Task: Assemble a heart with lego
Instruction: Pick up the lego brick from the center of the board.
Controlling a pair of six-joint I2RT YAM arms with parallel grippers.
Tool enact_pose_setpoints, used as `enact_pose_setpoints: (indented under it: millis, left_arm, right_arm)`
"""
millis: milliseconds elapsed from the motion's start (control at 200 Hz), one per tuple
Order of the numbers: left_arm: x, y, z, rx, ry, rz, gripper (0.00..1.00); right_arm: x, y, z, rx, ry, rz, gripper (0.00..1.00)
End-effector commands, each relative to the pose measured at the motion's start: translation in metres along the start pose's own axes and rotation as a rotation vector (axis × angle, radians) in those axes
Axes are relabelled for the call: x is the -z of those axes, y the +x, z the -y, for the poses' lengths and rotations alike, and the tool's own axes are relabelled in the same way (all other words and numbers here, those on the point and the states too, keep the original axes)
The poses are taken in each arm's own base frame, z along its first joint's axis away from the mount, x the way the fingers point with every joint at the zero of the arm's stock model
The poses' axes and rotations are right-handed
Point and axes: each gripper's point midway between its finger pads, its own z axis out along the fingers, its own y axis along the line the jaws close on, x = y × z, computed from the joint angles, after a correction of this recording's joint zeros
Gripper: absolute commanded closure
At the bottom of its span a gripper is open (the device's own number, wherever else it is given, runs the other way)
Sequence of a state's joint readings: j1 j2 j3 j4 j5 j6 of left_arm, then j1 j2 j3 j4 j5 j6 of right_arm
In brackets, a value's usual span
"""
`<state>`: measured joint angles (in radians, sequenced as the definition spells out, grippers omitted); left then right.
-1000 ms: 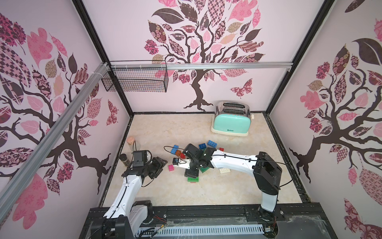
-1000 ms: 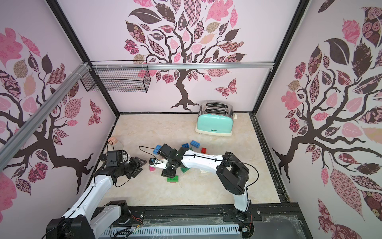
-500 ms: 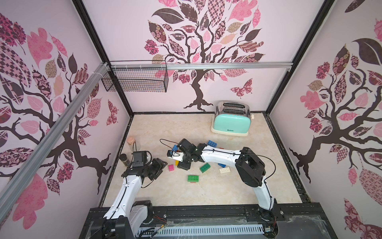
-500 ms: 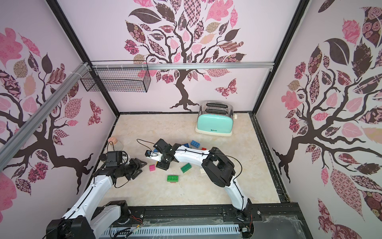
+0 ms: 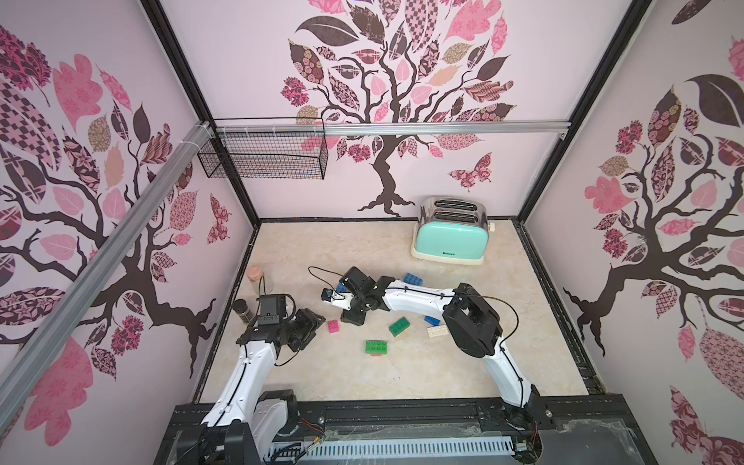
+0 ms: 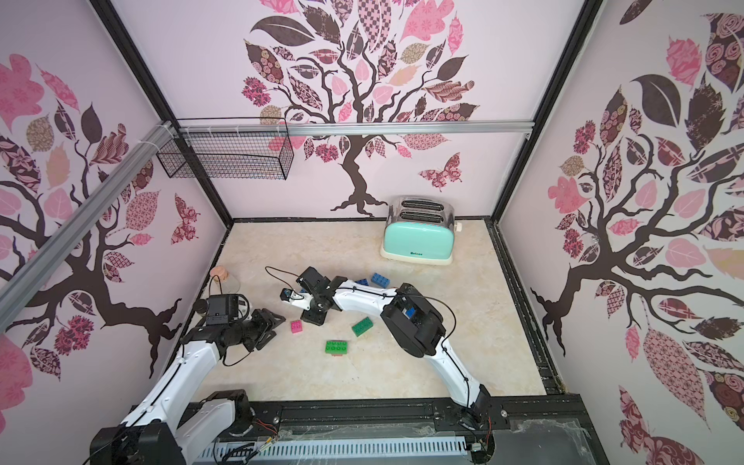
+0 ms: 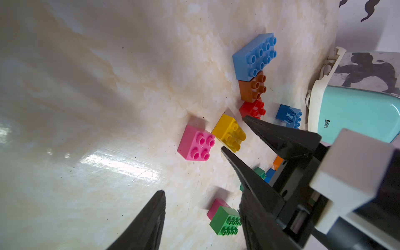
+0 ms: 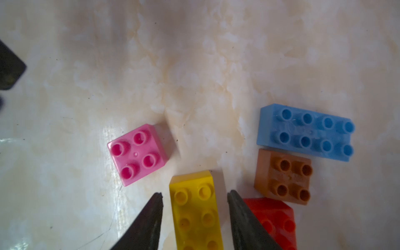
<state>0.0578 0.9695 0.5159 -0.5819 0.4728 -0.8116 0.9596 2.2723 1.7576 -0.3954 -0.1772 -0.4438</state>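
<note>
With right gripper (image 8: 194,193) jaws apart, straddles long yellow plastic brick (image 8: 194,216), gaps both sides | on beige marble tabletop (image 8: 194,65), between square pink plastic brick (image 8: 137,154) and red plastic brick (image 8: 275,218) | with left gripper (image 7: 201,192) jaws apart, grips nothing

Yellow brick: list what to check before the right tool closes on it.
1. Straddle: the yellow brick sits inside the right tool, a finger along each long side: ok.
2. Grip: gaps show on both sides: ok.
3. Pose: brick flat, studs up: ok.
4. Clearance, pink brick: apart from the fingers: ok.
5. Clearance, red brick: one finger overlaps it in the right wrist view: cannot tell.
6. Clearance, left tool: open, empty, short of the pink brick: ok.
</note>
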Motion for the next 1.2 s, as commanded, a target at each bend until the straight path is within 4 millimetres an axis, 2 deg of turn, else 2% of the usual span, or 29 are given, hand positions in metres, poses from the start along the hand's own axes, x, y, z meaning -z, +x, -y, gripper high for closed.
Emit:
enact_pose_setpoints:
  millis: [0, 210, 360, 445, 650, 785, 955, 1195]
  left_arm:
    - [0.004, -0.005, 0.003, -0.013, 0.001, 0.020, 0.42]
    - [0.003, -0.003, 0.003, -0.016, 0.004, 0.011, 0.42]
    - [0.006, 0.002, 0.006, -0.035, 0.019, -0.004, 0.42]
    - [0.006, 0.003, 0.006, -0.032, 0.027, -0.009, 0.42]
    - [-0.001, 0.009, 0.006, -0.006, 0.049, -0.036, 0.42]
    - [-0.010, 0.025, 0.011, -0.038, 0.041, -0.087, 0.42]
    - [-0.022, 0.036, 0.015, -0.033, 0.048, -0.114, 0.42]
    - [-0.022, 0.035, 0.017, -0.044, 0.048, -0.113, 0.43]
  right_arm:
    - [-0.004, 0.002, -0.004, -0.008, -0.034, -0.022, 0.50]
    - [-0.002, 0.007, -0.006, -0.003, -0.048, -0.032, 0.59]
    - [0.022, 0.002, -0.006, 0.016, -0.047, 0.019, 0.67]
    - [0.036, 0.006, -0.006, 0.034, -0.041, 0.029, 0.69]
    - [0.059, 0.039, -0.003, 0.022, -0.029, -0.010, 0.71]
    - [0.067, 0.069, -0.005, -0.009, -0.038, -0.076, 0.70]
    - [0.065, 0.095, -0.005, -0.050, -0.031, -0.123, 0.69]
    - [0.051, 0.100, 0.004, -0.066, -0.037, -0.149, 0.69]
